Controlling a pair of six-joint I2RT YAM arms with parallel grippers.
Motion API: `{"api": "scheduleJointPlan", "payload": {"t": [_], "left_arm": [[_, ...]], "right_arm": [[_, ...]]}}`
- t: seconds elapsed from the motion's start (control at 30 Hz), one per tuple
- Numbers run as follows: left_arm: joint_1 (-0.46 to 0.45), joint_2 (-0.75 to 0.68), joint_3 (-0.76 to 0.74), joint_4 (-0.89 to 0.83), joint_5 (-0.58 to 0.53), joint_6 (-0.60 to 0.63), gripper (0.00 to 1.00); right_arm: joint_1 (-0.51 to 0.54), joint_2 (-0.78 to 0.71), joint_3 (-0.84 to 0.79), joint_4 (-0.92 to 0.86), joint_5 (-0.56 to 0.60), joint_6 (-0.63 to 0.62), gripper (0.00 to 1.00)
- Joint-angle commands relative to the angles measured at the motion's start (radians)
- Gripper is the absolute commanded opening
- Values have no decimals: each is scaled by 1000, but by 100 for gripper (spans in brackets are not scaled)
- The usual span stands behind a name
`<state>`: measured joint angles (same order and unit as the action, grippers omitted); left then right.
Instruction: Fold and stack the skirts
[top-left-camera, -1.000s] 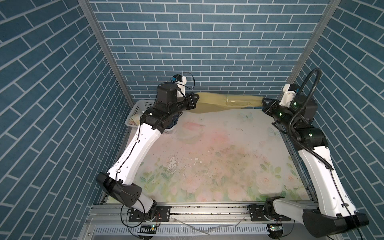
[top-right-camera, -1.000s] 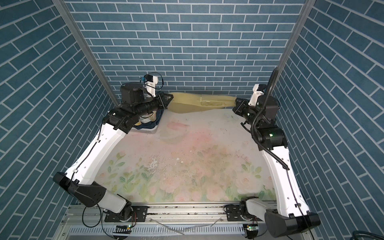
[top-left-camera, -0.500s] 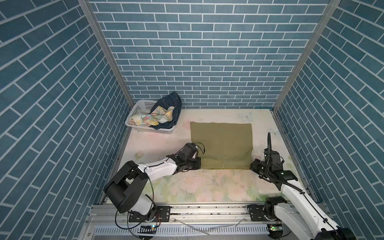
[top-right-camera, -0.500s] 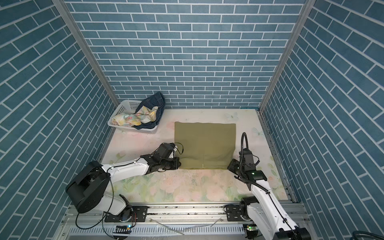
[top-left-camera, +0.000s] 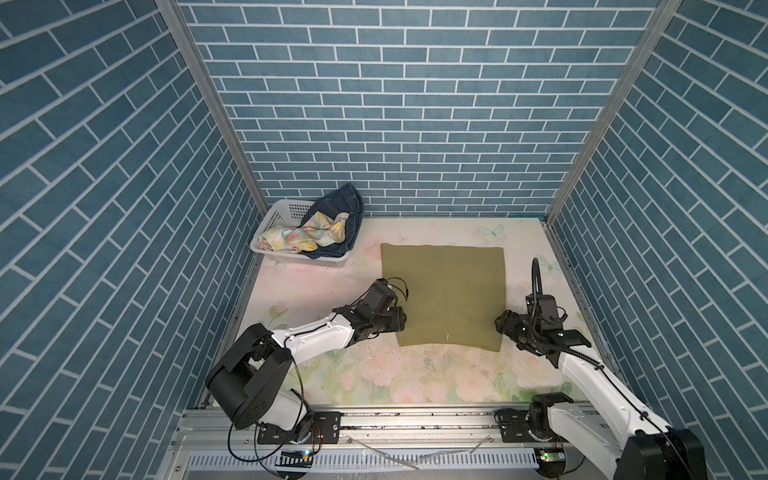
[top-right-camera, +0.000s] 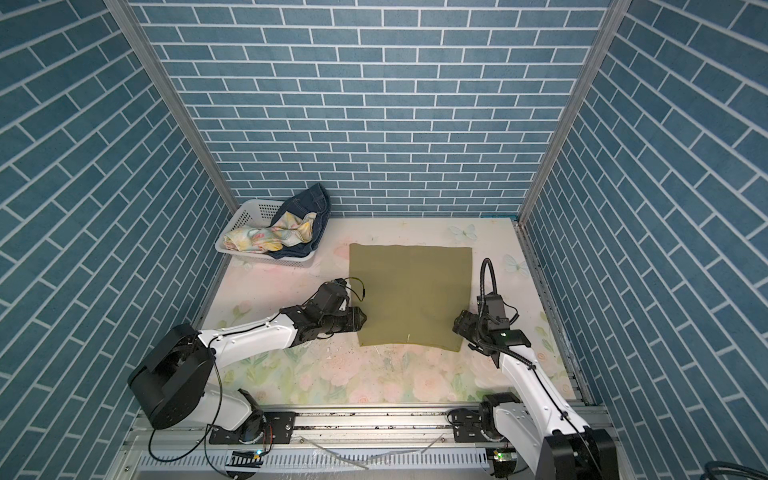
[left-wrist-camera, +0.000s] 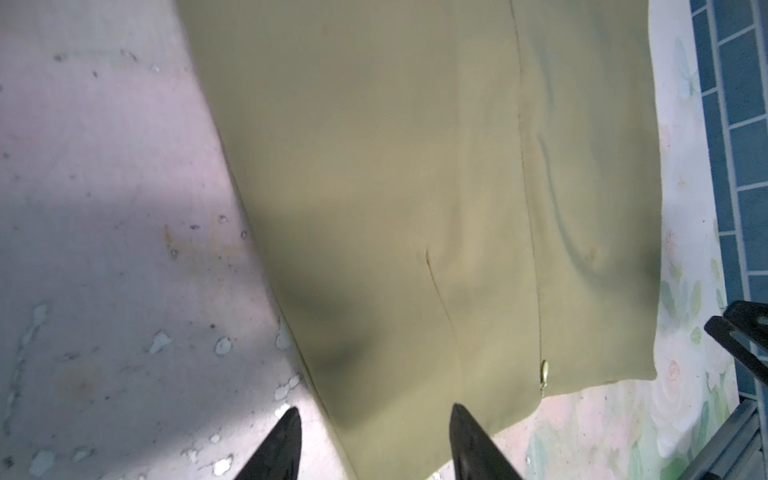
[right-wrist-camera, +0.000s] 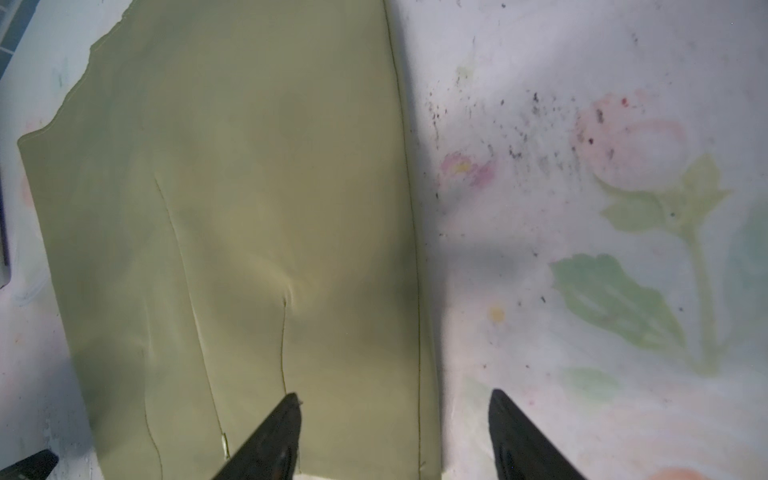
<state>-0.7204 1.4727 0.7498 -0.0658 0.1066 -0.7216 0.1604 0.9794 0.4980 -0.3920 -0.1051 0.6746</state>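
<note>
Letting go, my left gripper (left-wrist-camera: 374, 409) and right gripper (right-wrist-camera: 394, 395) spread a good way apart and hold nothing now. The olive-green skirt (top-left-camera: 444, 291) lies flat on the table (top-left-camera: 316, 282) between them, ready to fold. The floral skirt (top-left-camera: 299, 237) and denim skirt (top-left-camera: 340, 203) wait in the basket (top-left-camera: 274, 212).

Matt cloth skirt (top-left-camera: 444, 291), plastic basket (top-left-camera: 272, 216)

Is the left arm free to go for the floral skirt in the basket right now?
Probably yes. The left end effector is open and empty at the olive skirt's edge; the floral skirt lies uppermost in the basket on that arm's side, and nothing stands between them.
</note>
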Motion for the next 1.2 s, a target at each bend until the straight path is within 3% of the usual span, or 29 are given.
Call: {"api": "scheduleJointPlan", "payload": {"t": [0.0,0.27,0.3,0.47,0.7,0.9,1.17], "left_arm": [[-2,-8,34,-73,-41,29,58],[-1,63,50,-68,-38,34,57],[1,73,53,-66,-36,33,57],[7,138,62,-39,-27,35,56],[7,206,59,21,-10,39,51],[7,241,49,65,0,36,43],[7,283,40,133,24,22,18]], "right_arm": [[-33,95,52,52,-48,-23,66],[-54,265,71,140,-61,-54,55],[-55,278,70,151,-62,-58,50],[-55,287,96,174,-82,-78,0],[-41,234,178,107,-91,-93,0],[56,205,238,53,-31,-80,0],[253,277,375,41,54,-32,0]]}}
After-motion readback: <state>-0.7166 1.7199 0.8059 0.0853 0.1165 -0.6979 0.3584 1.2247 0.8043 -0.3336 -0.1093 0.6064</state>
